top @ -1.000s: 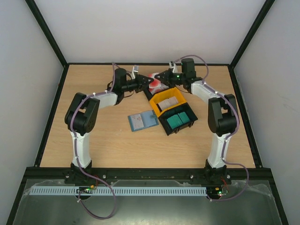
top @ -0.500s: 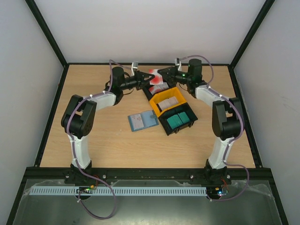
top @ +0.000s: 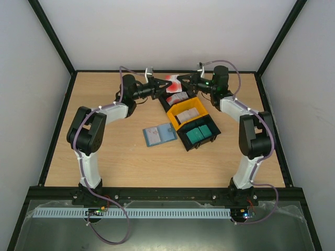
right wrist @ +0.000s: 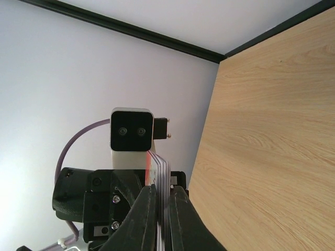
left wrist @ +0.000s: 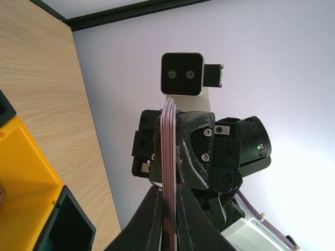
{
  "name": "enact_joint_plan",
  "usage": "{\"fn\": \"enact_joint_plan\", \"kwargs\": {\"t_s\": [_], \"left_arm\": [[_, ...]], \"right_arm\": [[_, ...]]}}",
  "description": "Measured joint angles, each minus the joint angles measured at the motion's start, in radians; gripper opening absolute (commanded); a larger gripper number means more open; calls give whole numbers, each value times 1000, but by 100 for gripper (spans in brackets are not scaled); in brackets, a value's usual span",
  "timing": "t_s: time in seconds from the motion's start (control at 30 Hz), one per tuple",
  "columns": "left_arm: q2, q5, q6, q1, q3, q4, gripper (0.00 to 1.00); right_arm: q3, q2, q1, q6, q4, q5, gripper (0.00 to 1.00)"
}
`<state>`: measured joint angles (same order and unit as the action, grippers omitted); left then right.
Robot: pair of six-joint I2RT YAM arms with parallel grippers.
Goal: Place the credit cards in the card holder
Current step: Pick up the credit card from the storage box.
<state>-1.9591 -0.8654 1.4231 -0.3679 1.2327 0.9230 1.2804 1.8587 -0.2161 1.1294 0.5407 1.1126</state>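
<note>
Both grippers are shut on one stack of red-and-white credit cards (top: pixel 168 79), held in the air over the back of the table. My left gripper (top: pixel 160 87) grips it from the left, my right gripper (top: pixel 181 83) from the right. The left wrist view shows the stack (left wrist: pixel 168 149) edge-on between my left gripper's (left wrist: pixel 171 197) fingers. In the right wrist view the stack (right wrist: pixel 160 168) is edge-on in my right gripper (right wrist: pixel 163 197). The teal card holder (top: pixel 158 134) lies open on the table, pale inner pockets up, well in front of both grippers.
A yellow bin (top: pixel 178 112) with pale cards and a black bin (top: pixel 208 137) with teal cards stand right of the card holder. More red-and-white cards (top: pixel 176 98) lie below the grippers behind the yellow bin. The back wall is close behind the grippers.
Both grippers have risen and moved toward the back wall together, carrying the card stack up from the cards behind the yellow bin. The card holder and bins have not moved.
</note>
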Motion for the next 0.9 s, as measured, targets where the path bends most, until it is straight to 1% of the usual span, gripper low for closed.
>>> {"fn": "enact_joint_plan", "kwargs": {"t_s": [0.2,0.33,0.53,0.9], "left_arm": [[0,-10,33,0,-3,13,3],[0,-11,48,0,-4,27,3],[17,-18,79,0,-12,61,3],[17,-12,176,0,-41,190,3]], "right_arm": [[1,-13,0,-47,-42,-1,4],[-2,-19,0,-37,-35,-1,5],[-35,-31,-1,53,63,4,6],[-80,-34,-3,186,225,10,13]]}}
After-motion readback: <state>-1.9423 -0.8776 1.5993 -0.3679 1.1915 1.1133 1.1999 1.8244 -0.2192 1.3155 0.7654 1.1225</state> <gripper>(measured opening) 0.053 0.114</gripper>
